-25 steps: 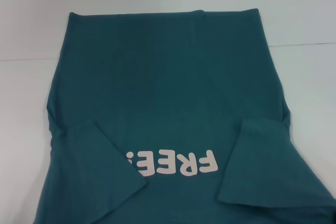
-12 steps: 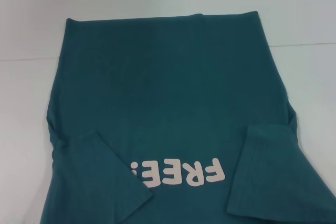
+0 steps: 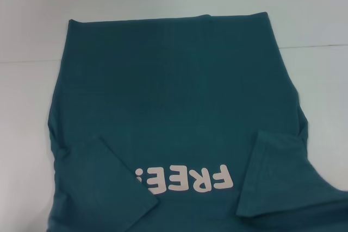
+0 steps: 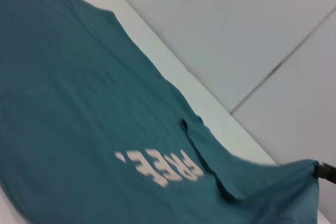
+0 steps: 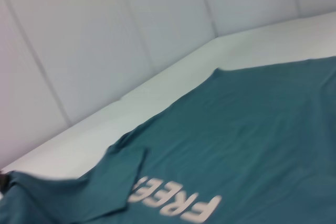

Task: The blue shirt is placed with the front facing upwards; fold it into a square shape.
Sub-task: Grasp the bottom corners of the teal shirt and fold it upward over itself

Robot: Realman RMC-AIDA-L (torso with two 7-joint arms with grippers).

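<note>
- While the dark teal-blue short-sleeved cotton T-shirt lies front-up on the white table, hem at the far edge and chest toward the robot, both sleeves sit folded inward over the body: left sleeve flap, right sleeve flap.
- Pale "FREE!" lettering reads upside down from the head view and sits between the two flaps; the left flap partly covers its end.
- Shoulder corners look lifted in both wrist views: cloth rises to a peak at and at, so I judge the near end is being held up off the table.
- Neither gripper shows in the head view. A dark tip at the lifted corner in the left wrist view is probably the other arm's gripper; too little shows to be sure.
- Jaws: closed on the shirt for both arms.
- Risk: sleeve flaps are loose. If the near end is carried toward the hem, they could flop open and spoil the square.
- Risk: uneven pull between arms would skew the fold; the right side edge already bulges out.
- Risk: a thin pinch on one layer could slip and drop a corner mid-fold.
- Risk: dragging rather than lifting would bunch the far hem.
</note>
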